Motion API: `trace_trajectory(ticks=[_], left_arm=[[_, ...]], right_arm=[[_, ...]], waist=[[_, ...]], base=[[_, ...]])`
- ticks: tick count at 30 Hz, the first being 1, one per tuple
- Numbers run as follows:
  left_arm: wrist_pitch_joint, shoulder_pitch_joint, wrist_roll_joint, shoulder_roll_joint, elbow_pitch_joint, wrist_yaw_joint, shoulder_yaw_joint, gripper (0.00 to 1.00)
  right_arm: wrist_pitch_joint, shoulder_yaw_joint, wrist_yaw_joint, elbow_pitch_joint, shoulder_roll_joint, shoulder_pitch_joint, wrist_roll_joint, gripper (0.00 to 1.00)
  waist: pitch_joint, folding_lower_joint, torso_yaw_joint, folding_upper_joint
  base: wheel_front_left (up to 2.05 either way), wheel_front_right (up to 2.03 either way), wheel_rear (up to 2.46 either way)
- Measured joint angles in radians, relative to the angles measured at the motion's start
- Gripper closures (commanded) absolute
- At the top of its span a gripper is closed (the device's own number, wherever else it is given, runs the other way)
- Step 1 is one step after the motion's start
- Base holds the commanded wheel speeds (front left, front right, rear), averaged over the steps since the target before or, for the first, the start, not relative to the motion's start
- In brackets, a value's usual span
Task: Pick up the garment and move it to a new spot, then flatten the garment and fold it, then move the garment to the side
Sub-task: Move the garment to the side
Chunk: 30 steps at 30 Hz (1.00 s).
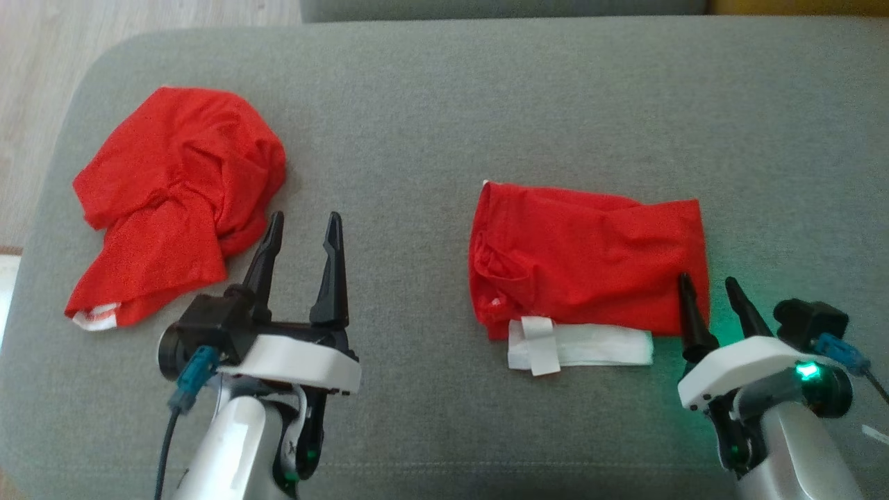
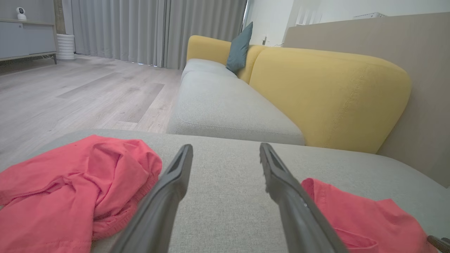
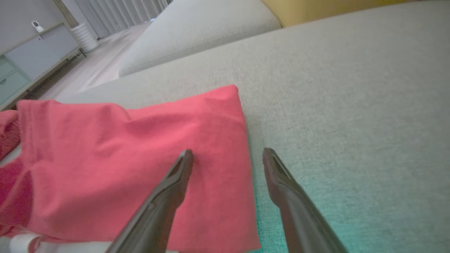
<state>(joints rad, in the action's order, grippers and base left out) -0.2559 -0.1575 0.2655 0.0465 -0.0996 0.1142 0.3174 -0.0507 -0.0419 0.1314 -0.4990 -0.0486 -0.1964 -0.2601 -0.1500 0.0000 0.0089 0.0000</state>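
1. A crumpled garment (image 1: 173, 201), red, is seen lying in a heap at the far left of the grey cushion (image 1: 444, 104), close to its rounded left edge.
2. A folded garment (image 1: 590, 257), also red, is laid flat right of centre, well apart from the first; a white band (image 1: 590, 347) is seen along its near edge.
3. The left gripper (image 1: 305, 217) is held wide open and empty, just beside the crumpled garment's right edge, its fingers over bare cushion.
4. The right gripper (image 1: 707, 279) is likewise spread wide and holds nothing; one finger is seen over the folded garment's near right corner, the other over the cushion. Contact cannot be told.
5. Wooden floor (image 1: 35, 69) is seen beyond the cushion's left edge, and a yellow sofa back (image 2: 327, 95) behind it.
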Motion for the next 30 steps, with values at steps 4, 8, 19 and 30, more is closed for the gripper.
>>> trace_trajectory(ticks=[4, 8, 19, 30], left_arm=[[0.000, -0.018, 0.000, 0.000, -0.004, -0.001, 0.000, 0.00], [0.000, -0.038, -0.001, 0.000, -0.003, -0.001, 0.000, 0.00], [0.000, -0.051, -0.018, 0.000, -0.004, -0.009, -0.010, 0.00], [0.000, -0.065, -0.026, 0.000, -0.003, -0.018, -0.011, 0.00]], right_arm=[[0.007, 0.004, 0.000, -0.086, 0.000, -0.051, -0.020, 0.00], [-0.003, 0.025, 0.000, -0.153, -0.002, -0.095, -0.044, 0.00], [-0.084, 0.058, 0.000, -0.208, -0.006, -0.189, 0.094, 1.00], [-0.025, -0.025, 0.000, -0.043, -0.178, -0.278, 0.272, 1.00]], waist=[[-0.027, 0.0000, 0.014, 0.0000], [-0.052, 0.0000, 0.025, 0.0000], [-0.085, 0.0000, 0.008, 0.0000], [-0.115, 0.0000, -0.043, 0.0000]], base=[[0.00, 0.00, 0.00], [0.00, 0.00, 0.00], [0.00, 0.00, 0.00], [0.00, 0.00, 0.00]])
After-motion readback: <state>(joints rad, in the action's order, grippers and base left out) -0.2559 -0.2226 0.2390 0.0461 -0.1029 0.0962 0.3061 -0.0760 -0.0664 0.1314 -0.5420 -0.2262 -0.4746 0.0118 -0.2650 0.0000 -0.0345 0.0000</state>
